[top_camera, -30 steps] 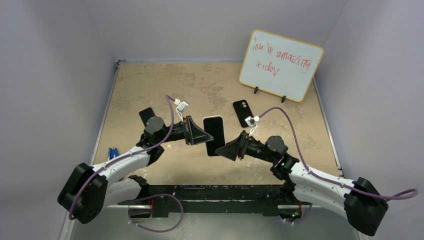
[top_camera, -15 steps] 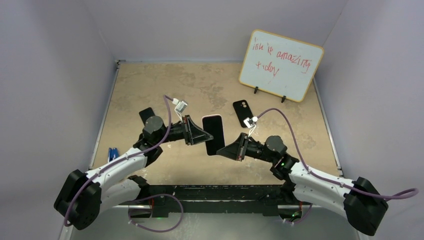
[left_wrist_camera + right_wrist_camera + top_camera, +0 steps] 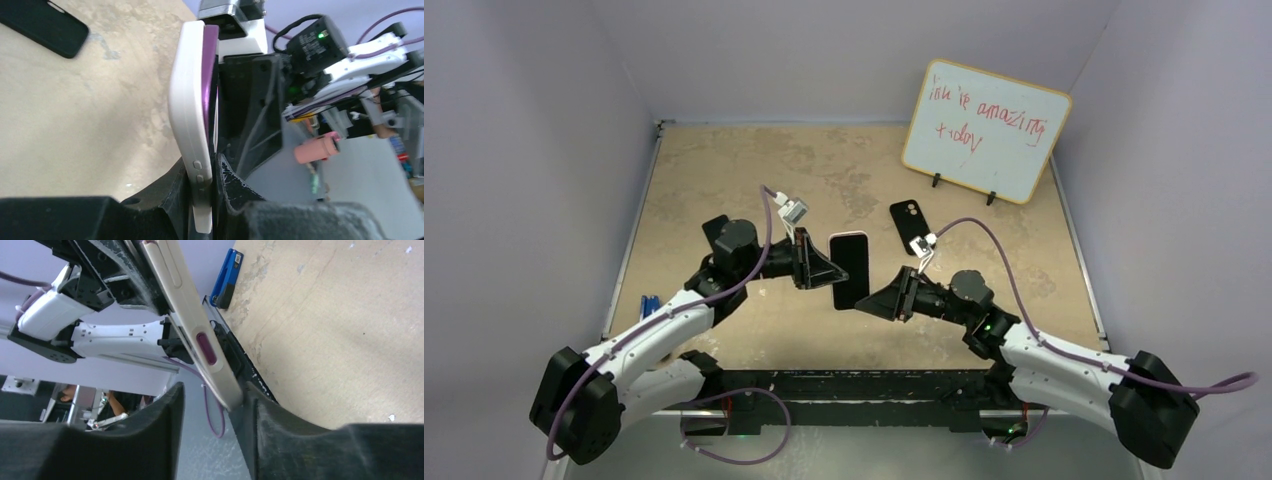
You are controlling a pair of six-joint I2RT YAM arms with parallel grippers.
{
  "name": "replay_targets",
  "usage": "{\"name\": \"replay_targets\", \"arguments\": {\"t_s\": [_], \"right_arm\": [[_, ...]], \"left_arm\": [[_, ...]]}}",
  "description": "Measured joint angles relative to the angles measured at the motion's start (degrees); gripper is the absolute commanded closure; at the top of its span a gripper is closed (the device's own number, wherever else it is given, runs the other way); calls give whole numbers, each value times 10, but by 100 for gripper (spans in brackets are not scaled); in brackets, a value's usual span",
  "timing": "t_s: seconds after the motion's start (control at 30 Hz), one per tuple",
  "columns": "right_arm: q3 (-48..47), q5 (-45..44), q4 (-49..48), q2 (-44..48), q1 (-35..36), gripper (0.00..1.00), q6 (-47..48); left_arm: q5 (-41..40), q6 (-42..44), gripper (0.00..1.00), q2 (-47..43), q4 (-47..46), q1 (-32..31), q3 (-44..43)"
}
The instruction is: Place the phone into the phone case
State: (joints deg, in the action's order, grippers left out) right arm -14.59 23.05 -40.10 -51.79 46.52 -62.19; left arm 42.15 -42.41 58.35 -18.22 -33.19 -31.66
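Farthest left, a small blue object (image 3: pixel 650 304) lies on the tan table (image 3: pixel 754 170) close to the left wall, beside the left arm's forearm. Next, a black slab (image 3: pixel 715 228) lies flat behind the left wrist. The wrist covers its near end, so what it is cannot be told.

The left gripper (image 3: pixel 831 272) clamps the phone (image 3: pixel 850 268) by its left side, jaws narrow on the thin body. In the left wrist view the pale, button-bearing edge of the phone runs up from between the two fingers. The phone hangs above the middle of the table, dark screen toward the overhead camera, long axis pointing away from the bases.

At its near right corner sits the right gripper (image 3: pixel 212 405), jaws partly apart around that corner. Its wrist view shows the phone's end resting against one finger (image 3: pixel 270 430) while the other finger (image 3: pixel 140 435) stands clear of it, so there is no clamp. The two grippers crowd the phone but leave most of its near end in view from above.

Further right, the black phone case (image 3: pixel 910 226) lies flat on the table, apart from the phone, camera cutout at its far end. The right arm's white cable plug (image 3: pixel 930 240) overlaps its near corner as seen from above.

Rightmost, a whiteboard (image 3: pixel 984 130) with red handwriting leans on its feet by the back wall. Some of the words are hard to read.
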Motion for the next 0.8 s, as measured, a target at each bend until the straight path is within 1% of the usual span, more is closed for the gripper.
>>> {"name": "replay_targets", "arguments": {"t_s": [0.07,0.13,0.27,0.4,0.5,0.63,0.8], "right_arm": [[-1,-4,15,6,0,29,3],[-9,-12,44,22,0,23,12],[-45,-31,97,58,0,18,41],[-81,-45,135,82,0,15,74],[-106,-54,159,82,0,9,96],[-138,-55,188,70,0,8,122],[-164,-47,198,52,0,14,139]], "left_arm": [[7,21,100,1,7,2,-2],[21,38,100,6,18,7,-2],[60,56,100,15,33,8,-3],[113,50,100,24,18,8,-7],[151,41,100,26,2,8,-10],[190,41,100,26,-4,8,-15],[215,42,100,27,-3,8,-20]]}}
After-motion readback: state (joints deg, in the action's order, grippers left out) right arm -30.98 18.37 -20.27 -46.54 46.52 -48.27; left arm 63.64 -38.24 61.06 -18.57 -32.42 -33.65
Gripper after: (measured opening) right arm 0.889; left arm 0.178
